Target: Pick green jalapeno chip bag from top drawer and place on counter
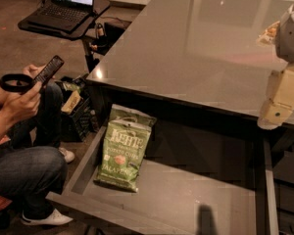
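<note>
Dark grey and glossy, the counter (186, 48) filled the upper middle, with the top drawer (186, 199) open below it. The green jalapeno chip bag (122, 153) lay in the drawer's left part, beside the side wall. The gripper (275, 112) hung at the right edge over the counter's front, well apart from the bag; it was open. A person (24, 170) with a phone (48, 71) crouched just left of the drawer.

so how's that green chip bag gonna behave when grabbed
The green jalapeno chip bag looks crinkly and puffed, so probably light, caving under a pinch. Lying in the top drawer, it should slide, not roll. The gripper hangs at right, above the drawer.
</note>
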You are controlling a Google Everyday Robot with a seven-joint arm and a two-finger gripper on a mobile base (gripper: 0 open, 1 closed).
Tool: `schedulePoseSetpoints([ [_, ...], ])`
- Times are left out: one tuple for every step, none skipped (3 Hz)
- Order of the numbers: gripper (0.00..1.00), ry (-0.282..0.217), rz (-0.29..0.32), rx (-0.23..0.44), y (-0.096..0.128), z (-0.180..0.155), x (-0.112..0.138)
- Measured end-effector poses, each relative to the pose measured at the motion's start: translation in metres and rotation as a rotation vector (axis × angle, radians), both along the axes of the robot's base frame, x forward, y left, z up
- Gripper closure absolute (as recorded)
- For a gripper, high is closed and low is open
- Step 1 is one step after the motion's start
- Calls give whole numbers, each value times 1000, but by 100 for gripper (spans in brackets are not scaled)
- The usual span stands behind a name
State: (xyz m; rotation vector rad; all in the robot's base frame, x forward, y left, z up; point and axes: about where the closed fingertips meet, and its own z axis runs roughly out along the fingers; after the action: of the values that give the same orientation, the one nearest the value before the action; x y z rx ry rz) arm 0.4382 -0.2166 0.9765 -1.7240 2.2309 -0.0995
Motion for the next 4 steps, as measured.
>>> schedulePoseSetpoints([
  [0,0,0,0,0,0,0],
  [0,-20,-11,-41,9,1,-12],
  [0,-8,-16,-58,26,-4,-31],
  [0,40,9,-56,49,-20,-48],
])
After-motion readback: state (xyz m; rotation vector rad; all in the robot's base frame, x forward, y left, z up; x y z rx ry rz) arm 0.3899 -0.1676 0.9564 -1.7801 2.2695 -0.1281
